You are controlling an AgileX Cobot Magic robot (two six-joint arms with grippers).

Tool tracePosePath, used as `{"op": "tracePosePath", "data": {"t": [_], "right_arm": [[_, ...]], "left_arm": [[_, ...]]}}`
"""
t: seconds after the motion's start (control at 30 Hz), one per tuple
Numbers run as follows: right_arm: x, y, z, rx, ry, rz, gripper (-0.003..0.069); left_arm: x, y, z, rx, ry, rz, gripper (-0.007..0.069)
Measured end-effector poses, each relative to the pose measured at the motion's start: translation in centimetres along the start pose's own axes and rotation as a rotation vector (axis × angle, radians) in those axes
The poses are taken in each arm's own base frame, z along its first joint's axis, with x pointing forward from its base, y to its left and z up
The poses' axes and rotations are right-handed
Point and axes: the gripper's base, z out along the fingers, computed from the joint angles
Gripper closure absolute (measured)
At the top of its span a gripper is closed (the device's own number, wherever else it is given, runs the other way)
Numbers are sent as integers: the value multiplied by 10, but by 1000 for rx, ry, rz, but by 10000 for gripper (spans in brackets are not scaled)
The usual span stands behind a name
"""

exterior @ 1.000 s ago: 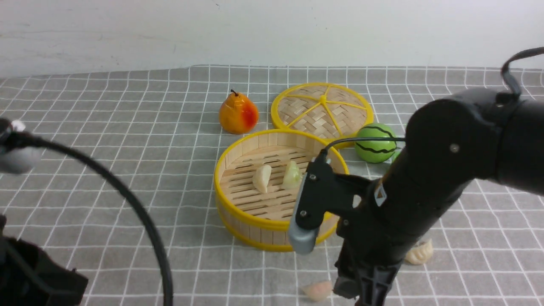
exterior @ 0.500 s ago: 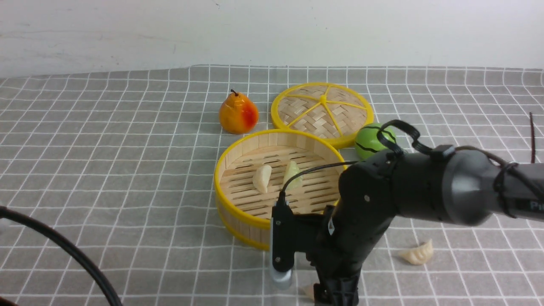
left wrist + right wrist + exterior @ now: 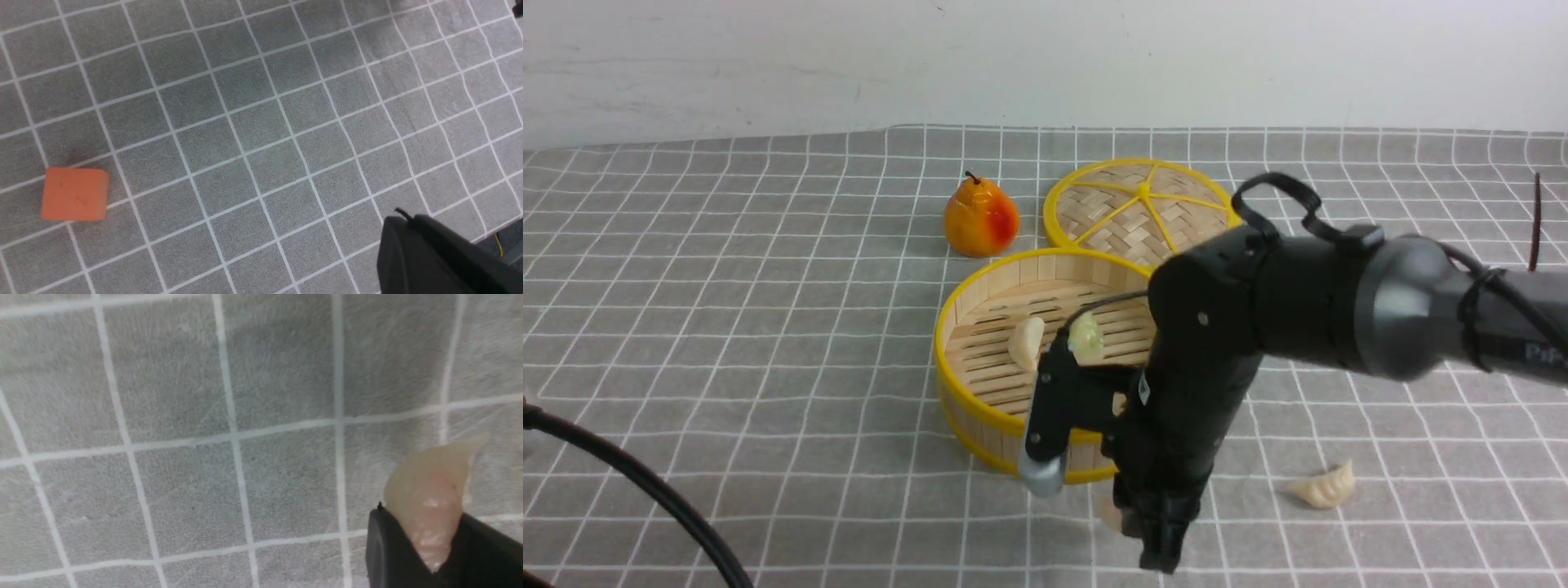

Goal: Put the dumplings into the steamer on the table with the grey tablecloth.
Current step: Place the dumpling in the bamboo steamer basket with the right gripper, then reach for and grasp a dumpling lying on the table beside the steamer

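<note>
Hovering low over grey tablecloth (image 3: 768,327) at steamer's (image 3: 984,437) near side, right gripper (image 3: 425,531) is pinching pink dumpling (image 3: 433,486) between narrowed jaws; white dumpling (image 3: 1027,343) and green dumpling (image 3: 1086,336) are lying inside it; left gripper (image 3: 433,253) is sitting closed

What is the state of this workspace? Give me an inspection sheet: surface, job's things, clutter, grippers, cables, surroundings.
Surface: grey tablecloth, white grid, slightly wrinkled.
Job's things: steamer holds a white dumpling and a green dumpling; a loose cream dumpling lies on the cloth.
Clutter: pear, woven lid, orange block.
Grippers: right gripper shut on pink dumpling; left gripper shut.
Cables: black cable at front left; cable loop on right arm.
Surroundings: white wall.
</note>
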Motion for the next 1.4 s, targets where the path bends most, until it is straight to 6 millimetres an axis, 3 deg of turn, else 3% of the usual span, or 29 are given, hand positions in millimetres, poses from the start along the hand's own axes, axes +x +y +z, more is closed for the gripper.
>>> {"op": "tracePosePath", "data": {"t": [0.07,0.2,0.3,0.47,0.6,0.73,0.83,0.93,1.0,1.13,1.23,1.33,1.4], "right_arm": [[-17,-8,-25,16,-55,79,512],[-38,-21,-54,83,-177,233,512],[-49,-33,-64,144,-270,368,512],[-56,-53,-41,183,-317,507,512],[-56,-62,1,179,-270,539,512],[-55,-65,24,167,-238,544,512],[-56,-66,26,171,-241,544,508],[-56,-67,27,172,-244,548,454],[-57,-67,24,170,-240,562,349],[-60,-66,-1,156,-222,592,169],[-61,-62,-38,150,-219,602,81],[-51,-48,-80,133,-163,599,60],[-45,-42,-95,129,-137,597,71]], "left_arm": [[0,0,0,1,0,4,639],[0,0,0,1,-1,3,639],[0,0,0,2,-5,3,639],[-1,0,0,3,-11,3,639],[-1,0,0,3,-11,3,639],[-1,0,0,4,-8,2,639],[-1,-1,0,14,-6,-3,639],[0,-2,0,20,-4,-6,639],[0,-2,0,21,-4,-6,639],[0,-2,0,21,-4,-6,639],[0,-2,0,25,-4,-9,638],[0,-3,0,35,-2,-14,638],[0,-4,0,41,0,-17,638]]}}
